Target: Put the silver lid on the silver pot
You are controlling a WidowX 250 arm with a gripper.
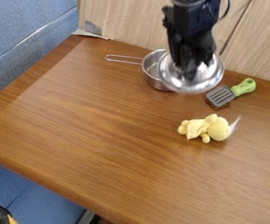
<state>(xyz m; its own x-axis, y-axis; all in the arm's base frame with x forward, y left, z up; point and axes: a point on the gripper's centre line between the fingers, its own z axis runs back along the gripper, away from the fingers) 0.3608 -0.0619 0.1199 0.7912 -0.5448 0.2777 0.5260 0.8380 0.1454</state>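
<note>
Silver metal is gleaming around the tips of the black gripper: we are seeing its fingers pinching the silver lid near the middle, with the exact grip point staying hidden from us. The lid is hanging slightly tilted below the fingers, overlapping the right side of the silver pot in our view. The pot is standing near the back edge, its wire handle pointing left. Just beside the lid, a spatula with a green grip is lying on the brown wooden table, and nearer to us a yellow plush toy is resting on its side. Behind, we are looking at pale wood-grain panels; blue upholstery is bordering the table at left, and more blue is showing below its front edge.
</note>
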